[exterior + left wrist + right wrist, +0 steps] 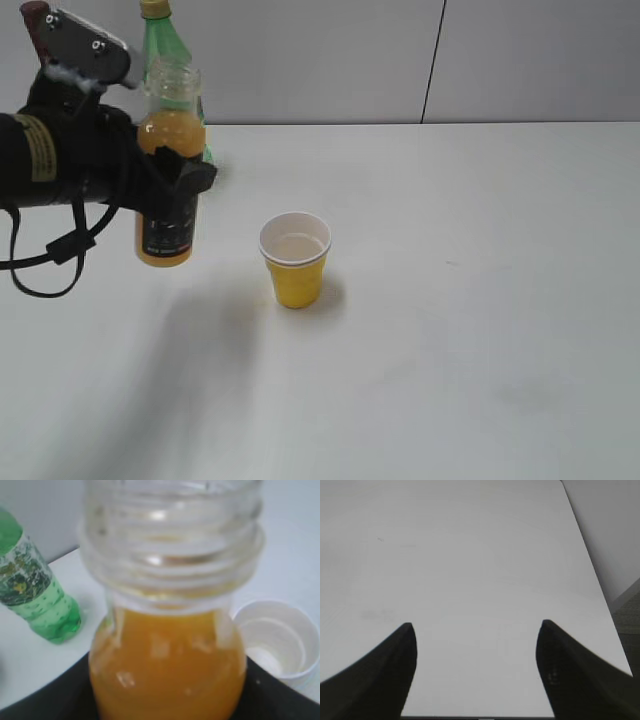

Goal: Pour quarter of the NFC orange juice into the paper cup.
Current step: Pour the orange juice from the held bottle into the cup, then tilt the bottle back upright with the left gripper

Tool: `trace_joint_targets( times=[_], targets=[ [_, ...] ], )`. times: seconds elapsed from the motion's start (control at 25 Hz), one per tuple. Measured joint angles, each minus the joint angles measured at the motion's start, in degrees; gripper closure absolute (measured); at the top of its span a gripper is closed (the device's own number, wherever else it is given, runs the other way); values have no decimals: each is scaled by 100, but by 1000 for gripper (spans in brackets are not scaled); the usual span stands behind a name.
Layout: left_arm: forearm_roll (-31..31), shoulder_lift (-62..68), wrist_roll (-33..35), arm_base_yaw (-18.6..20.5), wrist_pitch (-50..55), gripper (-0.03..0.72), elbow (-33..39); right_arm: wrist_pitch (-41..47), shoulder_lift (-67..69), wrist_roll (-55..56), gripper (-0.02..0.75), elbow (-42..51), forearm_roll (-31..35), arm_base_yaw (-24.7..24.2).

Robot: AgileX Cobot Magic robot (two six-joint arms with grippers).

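The NFC orange juice (168, 135) is a small clear bottle with a black label, uncapped and upright. My left gripper (178, 178) is shut on its middle and holds it above the table, left of the paper cup (296, 270). The cup is yellow with a white inside and stands upright. In the left wrist view the bottle (167, 665) fills the frame, with the cup (280, 640) at the right behind it. My right gripper (475, 645) is open and empty over bare table; it does not show in the exterior view.
A green plastic bottle (160, 40) stands behind the held bottle at the back left, also in the left wrist view (35, 595). The white table (480, 300) stretches to the right of the cup. A grey wall runs behind the table.
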Motion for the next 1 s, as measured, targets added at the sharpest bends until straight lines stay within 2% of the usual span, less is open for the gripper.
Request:
trace_joint_targets(
  times=[0.44, 0.6, 0.8, 1.0],
  targets=[
    [323, 16, 489, 0, 706, 235, 70, 0, 0, 7, 148, 0, 0, 0],
    [725, 86, 508, -4, 1108, 235, 38, -5, 0, 7, 148, 0, 0, 0],
    [1304, 96, 505, -20, 1871, 235, -420, -5, 0, 7, 148, 0, 6, 0],
    [2299, 115, 505, -475, 2494, 235, -791, -5, 0, 7, 148, 0, 6, 0]
  ],
)
